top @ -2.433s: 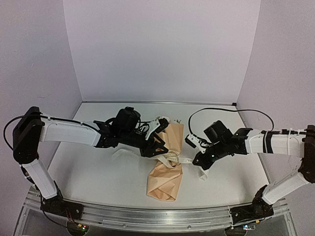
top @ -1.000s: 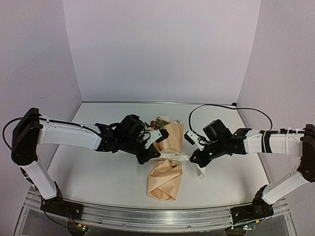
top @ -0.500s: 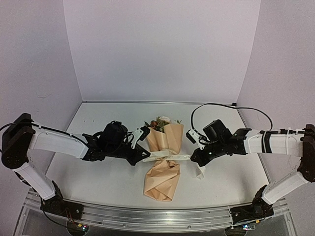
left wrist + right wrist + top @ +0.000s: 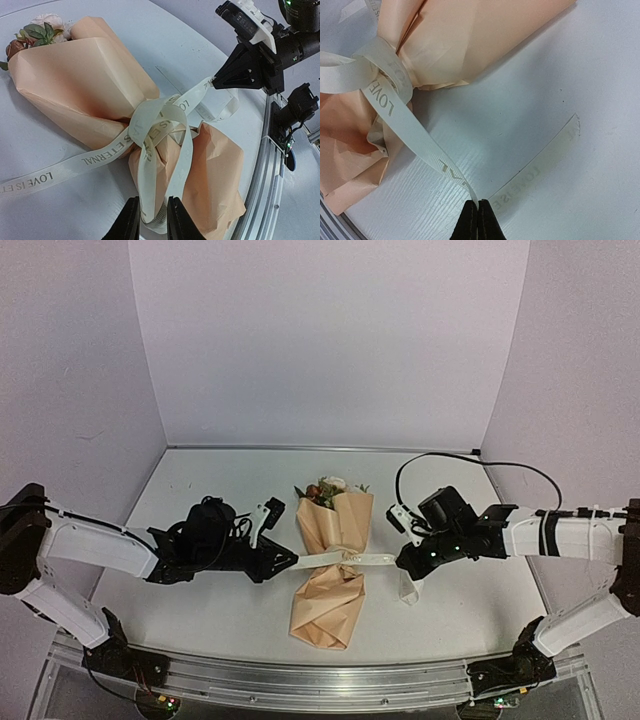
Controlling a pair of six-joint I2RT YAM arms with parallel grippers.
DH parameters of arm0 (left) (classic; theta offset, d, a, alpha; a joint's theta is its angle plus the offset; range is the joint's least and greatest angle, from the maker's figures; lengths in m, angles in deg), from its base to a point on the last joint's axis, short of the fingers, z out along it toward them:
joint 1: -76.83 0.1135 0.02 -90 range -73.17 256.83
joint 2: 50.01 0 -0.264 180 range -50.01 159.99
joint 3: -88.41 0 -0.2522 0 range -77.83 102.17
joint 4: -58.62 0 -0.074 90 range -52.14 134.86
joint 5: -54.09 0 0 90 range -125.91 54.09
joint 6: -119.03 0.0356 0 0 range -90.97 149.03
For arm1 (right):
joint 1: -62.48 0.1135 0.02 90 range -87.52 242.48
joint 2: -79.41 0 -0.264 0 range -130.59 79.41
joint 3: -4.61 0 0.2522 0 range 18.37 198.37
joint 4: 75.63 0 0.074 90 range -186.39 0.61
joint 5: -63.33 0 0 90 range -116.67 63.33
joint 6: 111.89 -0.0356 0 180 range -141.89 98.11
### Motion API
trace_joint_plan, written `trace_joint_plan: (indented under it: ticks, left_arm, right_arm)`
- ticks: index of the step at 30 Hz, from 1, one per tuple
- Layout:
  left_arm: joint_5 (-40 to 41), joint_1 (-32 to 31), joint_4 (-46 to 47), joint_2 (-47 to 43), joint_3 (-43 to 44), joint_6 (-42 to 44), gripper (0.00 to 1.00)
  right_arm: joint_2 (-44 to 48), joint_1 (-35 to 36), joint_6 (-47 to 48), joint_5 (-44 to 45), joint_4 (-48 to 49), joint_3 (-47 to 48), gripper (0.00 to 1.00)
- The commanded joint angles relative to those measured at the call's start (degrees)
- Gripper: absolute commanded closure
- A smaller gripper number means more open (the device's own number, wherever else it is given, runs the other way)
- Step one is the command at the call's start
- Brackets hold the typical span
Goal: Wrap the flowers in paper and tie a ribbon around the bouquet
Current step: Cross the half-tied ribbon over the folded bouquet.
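Note:
The bouquet (image 4: 335,540) lies mid-table, its tan paper (image 4: 85,85) pinched at the waist, with the flowers (image 4: 322,489) showing at the far, wide end. The cream ribbon (image 4: 150,125) is knotted round that waist. My left gripper (image 4: 292,560) sits just left of the knot. In the left wrist view its jaws (image 4: 152,200) stand slightly apart, with a loose ribbon loop lying between them. My right gripper (image 4: 403,567), right of the bouquet, is shut on the ribbon's other strand (image 4: 395,115), which runs taut to the pinch (image 4: 478,204).
A free ribbon tail (image 4: 540,167) lies flat on the white table right of the bouquet. The metal rail (image 4: 320,680) runs along the near edge. Lilac walls close in the back and sides. A black cable (image 4: 470,462) arcs above the right arm.
The left arm has drawn back to the left, pulling the ribbon tight at the bouquet's waist, and its jaws have parted. The right gripper has kept its pinch, shifting slightly.

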Motion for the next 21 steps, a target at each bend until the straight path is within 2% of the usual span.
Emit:
trace_joint_plan:
  ticks: [1, 8, 9, 12, 14, 17, 21]
  left_arm:
    - [-1.2, 0.0, 4.0, -1.2, -1.7, -1.2, 0.82]
    - [-2.4, 0.0, 2.9, -1.9, 0.3, 0.7, 0.82]
    - [-2.5, 0.0, 2.7, -2.2, 0.3, 0.9, 0.8]
    - [-3.6, 0.0, 1.8, -3.0, 0.4, 1.5, 0.58]
    - [-4.1, 0.0, 0.7, -3.7, 0.9, 2.3, 0.48]
    - [-3.8, 0.0, -3.4, -3.6, 4.6, 6.1, 0.43]
    - [-4.6, 0.0, -14.1, 0.6, 15.5, 13.0, 0.42]
  right_arm:
    - [1.4, 0.0, -0.2, -0.3, -0.6, -0.4, 1.0]
    - [1.0, 2.1, 0.4, -1.9, -1.9, 2.2, 1.0]
    - [0.8, 2.3, 0.2, -1.9, -1.9, 2.5, 1.0]
    - [0.4, 2.8, 0.1, -1.8, -2.1, 3.3, 1.0]
    - [0.3, 3.0, 0.1, -1.8, -2.3, 3.5, 1.0]
    - [0.4, 3.1, 0.3, -1.8, -2.5, 3.4, 1.0]
    - [0.5, 3.1, 0.4, -1.6, -2.5, 3.3, 1.0]
